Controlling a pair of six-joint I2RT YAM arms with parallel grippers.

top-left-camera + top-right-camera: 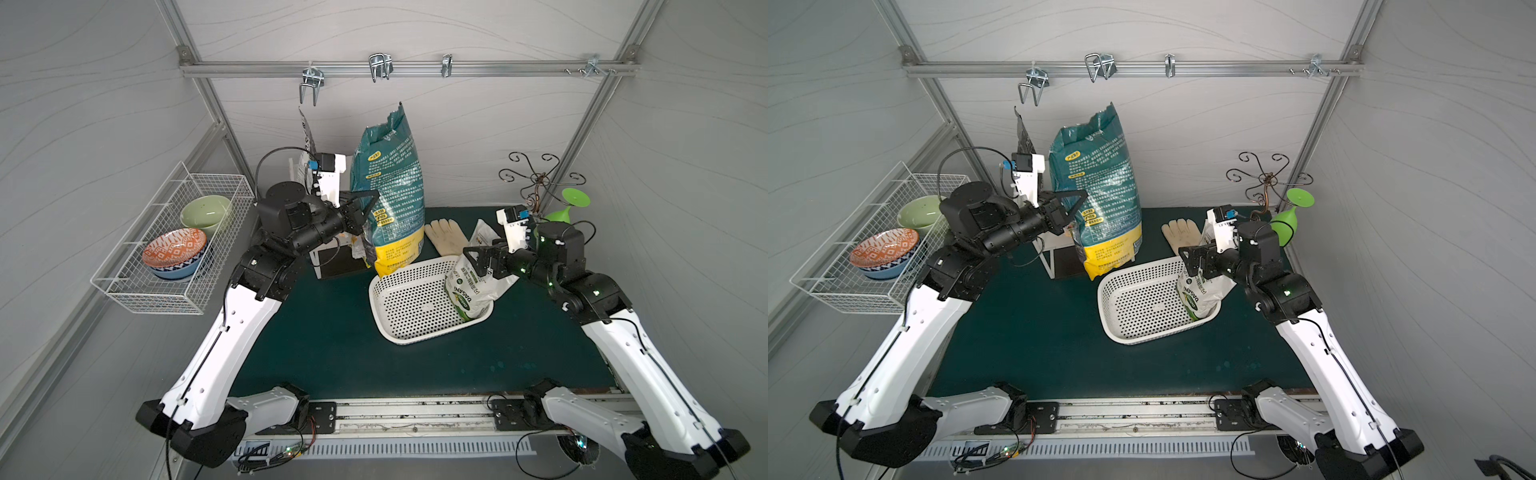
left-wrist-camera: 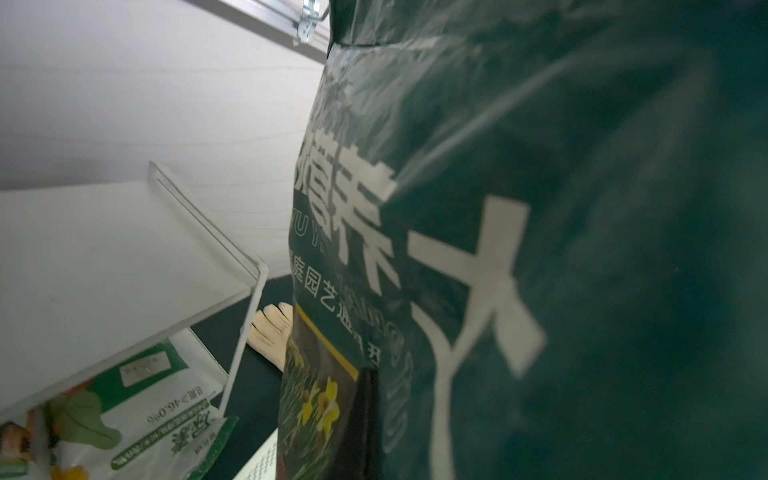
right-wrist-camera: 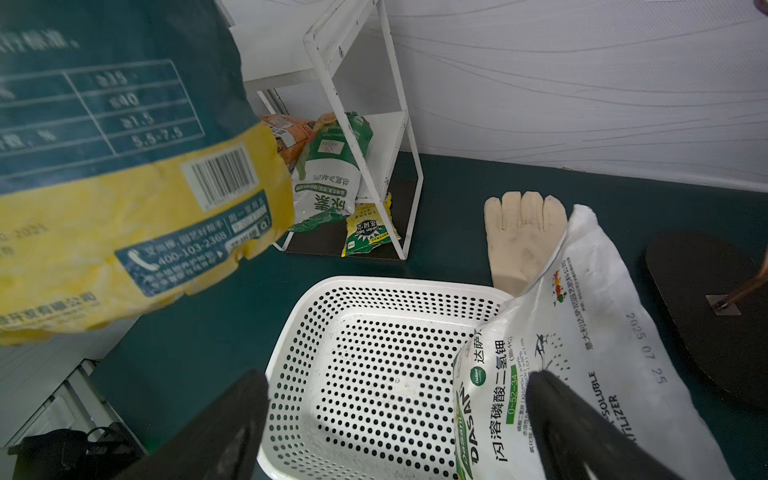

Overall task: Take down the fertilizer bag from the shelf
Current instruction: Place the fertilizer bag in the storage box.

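At ten o'clock on the green mat (image 1: 332,340), the left gripper (image 1: 370,199) is clamped on the edge of the tall green-and-yellow fertilizer bag (image 1: 390,174). The bag is upright and off the shelf (image 3: 361,124), at the shelf's three o'clock, with its bottom near the perforated basket (image 1: 399,307). At three o'clock, the right gripper (image 1: 478,262) hovers with its jaws spread wide over a white pouch (image 1: 469,291) in that basket.

Tall teal-and-yellow fertilizer bag (image 1: 388,195), upright, in the air, just beside small white shelf (image 2: 104,257)

A robot lab test booth: aluminium framing (image 1: 407,68), grey wall panels (image 1: 415,25), mounting rail (image 1: 415,415) fronting a green desk (image 1: 332,340).
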